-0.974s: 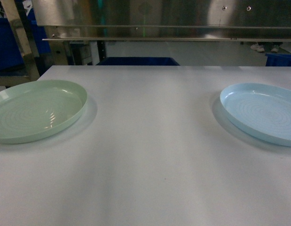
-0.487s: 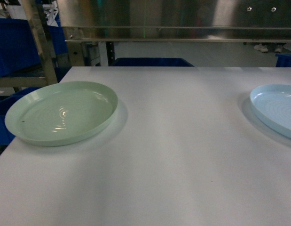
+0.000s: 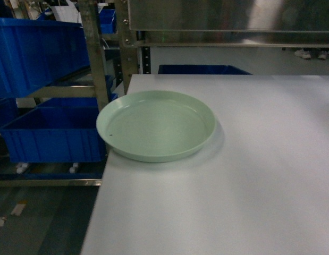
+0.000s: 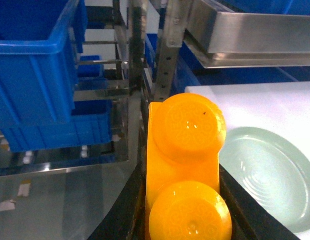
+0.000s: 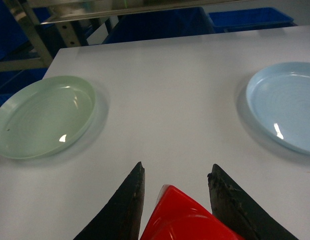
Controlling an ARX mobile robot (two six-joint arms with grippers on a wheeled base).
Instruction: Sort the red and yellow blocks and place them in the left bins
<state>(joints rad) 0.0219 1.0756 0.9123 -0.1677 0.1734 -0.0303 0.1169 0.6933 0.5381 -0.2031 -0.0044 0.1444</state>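
the worry from here is the drop into the blue bins [image 3: 52,135] on the rack [image 3: 92,64] to the left of the bench [image 3: 249,175]: the rack's metal uprights and shelf rails stand right beside the crates, and i'd guess an arm swinging a brick across could clip a post or a rim and knock its load loose. two bricks also have to go to the proper bins, so a mix-up of red and yellow looks possible, and a brick let go too high might bounce off a rim onto the floor.

the left gripper [image 4: 182,200] is clenched on the yellow block [image 4: 185,165], its dark fingers [image 4: 122,210] pressed against both long sides, studs facing the wrist camera. it hangs near the bench's left edge, the green plate [image 3: 156,125] below to one side and the bins ahead.

the right gripper [image 5: 177,200] holds the red block [image 5: 182,220] between its fingers, only part-closed round it, above bare bench with the blue plate [image 5: 285,105] well off to the right. neither arm shows in the head view.
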